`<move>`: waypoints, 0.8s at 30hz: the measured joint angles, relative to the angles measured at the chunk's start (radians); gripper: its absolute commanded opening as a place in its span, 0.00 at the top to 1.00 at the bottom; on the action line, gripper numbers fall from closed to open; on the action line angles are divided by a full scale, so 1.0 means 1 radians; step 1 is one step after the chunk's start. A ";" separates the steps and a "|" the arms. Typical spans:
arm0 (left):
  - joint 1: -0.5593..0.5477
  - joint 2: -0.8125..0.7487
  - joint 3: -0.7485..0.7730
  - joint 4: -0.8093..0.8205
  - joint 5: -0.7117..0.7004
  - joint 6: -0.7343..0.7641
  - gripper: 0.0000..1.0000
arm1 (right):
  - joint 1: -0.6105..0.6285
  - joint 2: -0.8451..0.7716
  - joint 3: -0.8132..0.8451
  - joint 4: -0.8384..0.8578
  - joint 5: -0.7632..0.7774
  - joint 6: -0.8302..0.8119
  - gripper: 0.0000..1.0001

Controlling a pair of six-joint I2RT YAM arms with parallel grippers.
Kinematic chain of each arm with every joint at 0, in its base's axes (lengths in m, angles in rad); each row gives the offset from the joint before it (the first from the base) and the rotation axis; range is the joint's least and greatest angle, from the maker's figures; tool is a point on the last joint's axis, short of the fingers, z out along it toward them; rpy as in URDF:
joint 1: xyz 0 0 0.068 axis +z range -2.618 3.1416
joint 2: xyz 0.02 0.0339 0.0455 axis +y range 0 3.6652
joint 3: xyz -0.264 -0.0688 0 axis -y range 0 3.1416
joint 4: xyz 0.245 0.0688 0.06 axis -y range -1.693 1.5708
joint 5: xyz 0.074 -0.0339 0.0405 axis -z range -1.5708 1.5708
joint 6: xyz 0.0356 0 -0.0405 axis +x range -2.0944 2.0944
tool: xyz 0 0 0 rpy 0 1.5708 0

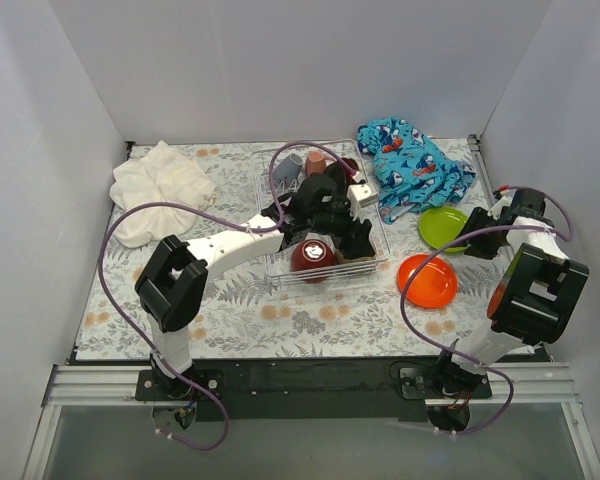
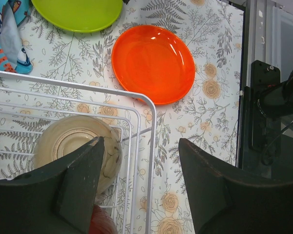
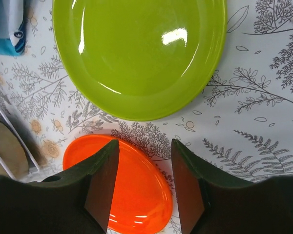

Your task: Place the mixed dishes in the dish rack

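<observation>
The pale wire dish rack (image 1: 375,262) stands mid-table and holds a red bowl (image 1: 313,257), a beige bowl (image 2: 73,144), a grey mug (image 1: 290,165) and a brown mug (image 1: 316,163). My left gripper (image 1: 358,240) hangs open and empty over the rack's right end; in the left wrist view (image 2: 141,185) its jaws straddle the rack's rim (image 2: 152,126). A lime plate (image 1: 442,227) and an orange plate (image 1: 427,280) lie on the table right of the rack. My right gripper (image 3: 145,187) is open and empty above the orange plate's (image 3: 136,195) edge, just short of the lime plate (image 3: 136,53).
A blue shark-print cloth (image 1: 412,165) lies at the back right, close to the lime plate. A white towel (image 1: 160,185) lies at the back left. The right arm's base (image 2: 268,107) stands in front of the orange plate (image 2: 154,63). White walls enclose the table.
</observation>
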 measured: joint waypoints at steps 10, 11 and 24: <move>0.000 -0.026 -0.011 -0.005 -0.002 -0.013 0.38 | -0.046 0.026 -0.029 0.102 0.042 0.306 0.46; 0.000 -0.026 -0.010 -0.005 -0.002 -0.013 0.38 | -0.048 0.030 -0.029 0.111 0.050 0.331 0.46; 0.000 -0.023 0.056 -0.039 -0.016 0.008 0.37 | -0.047 0.150 -0.041 0.209 0.060 0.528 0.69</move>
